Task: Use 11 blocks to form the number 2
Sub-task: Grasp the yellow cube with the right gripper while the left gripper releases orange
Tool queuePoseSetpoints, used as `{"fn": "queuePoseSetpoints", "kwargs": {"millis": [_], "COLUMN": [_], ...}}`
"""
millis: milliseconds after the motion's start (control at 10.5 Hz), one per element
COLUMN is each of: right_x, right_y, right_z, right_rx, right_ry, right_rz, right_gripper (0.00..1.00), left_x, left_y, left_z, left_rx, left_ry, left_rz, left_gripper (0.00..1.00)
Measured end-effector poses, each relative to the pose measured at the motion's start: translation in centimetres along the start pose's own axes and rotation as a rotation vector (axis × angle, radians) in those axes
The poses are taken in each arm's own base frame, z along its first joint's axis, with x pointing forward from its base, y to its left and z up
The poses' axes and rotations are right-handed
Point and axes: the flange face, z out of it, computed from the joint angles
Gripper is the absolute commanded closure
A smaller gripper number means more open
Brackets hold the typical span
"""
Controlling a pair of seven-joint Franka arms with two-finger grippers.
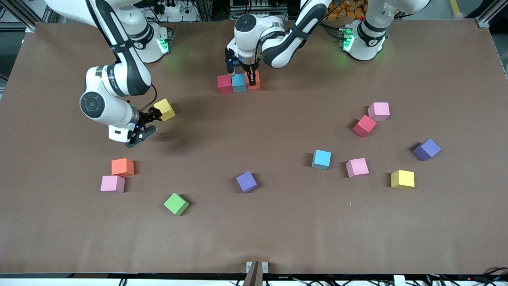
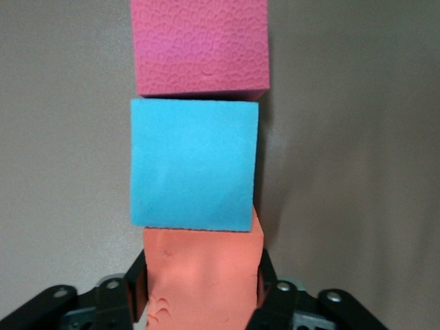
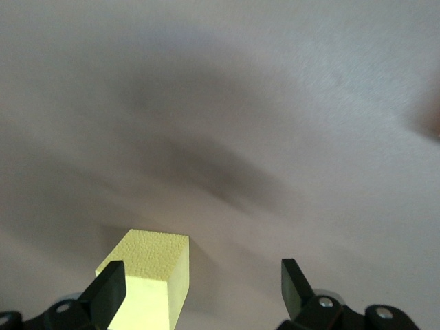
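Three blocks stand in a row near the robots' bases: a red block [image 1: 225, 84], a light blue block [image 1: 239, 82] and an orange block [image 1: 254, 79]. My left gripper [image 1: 250, 77] is opening around the orange block [image 2: 203, 275], which touches the light blue block [image 2: 194, 165]; the red block [image 2: 199, 45] follows in line. My right gripper [image 1: 152, 123] is open, low over the table, with a yellow block [image 1: 164, 109] below it. The yellow block [image 3: 148, 275] sits off-centre below the wide jaws of the right gripper [image 3: 203, 289].
Loose cubes lie on the brown table [image 1: 278, 230]: orange [image 1: 122, 167], pink [image 1: 112, 184], green [image 1: 176, 203], purple [image 1: 246, 181], light blue [image 1: 321, 159], pink [image 1: 357, 167], yellow [image 1: 402, 179], purple [image 1: 427, 149], red [image 1: 364, 126], pink [image 1: 379, 111].
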Motion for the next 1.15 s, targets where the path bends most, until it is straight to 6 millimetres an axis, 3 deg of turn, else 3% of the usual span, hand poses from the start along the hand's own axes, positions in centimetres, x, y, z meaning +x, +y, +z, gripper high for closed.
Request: {"fn": "queuePoseSetpoints", "kwargs": {"millis": [287,573,860,955,1146], "right_x": [-1.0,-1.8,-1.4,-1.4,-1.9], "right_y": [-0.5,-1.3,-3.5,-4.0,-4.1], "right_z": [2.0,3.5,4.2,4.4,5.4], "right_rx": [0.024,0.090,0.109,0.105,0.091], "right_ry": [-0.037,-0.041,-0.047,-0.047,-0.037], "right_rz": [0.005,0.015,-0.006,-0.015,-0.012], "right_gripper": [0.00,0.00,0.00,0.00,0.00], "left_x": [0.5,-0.3,-1.6,-2.5,-6.0], "left_y": [-1.2,-2.9,-3.9,-5.2,-10.3], "left_z": [-1.2,-5.2,-9.2,-11.2,-15.6], "left_rx": [0.016,0.067,0.071,0.069,0.075], "left_ry": [0.020,-0.028,-0.095,-0.136,-0.218], "left_rz": [-0.016,-0.038,-0.098,-0.141,-0.270], "left_gripper": [0.00,0.00,0.00,0.00,0.00]}}
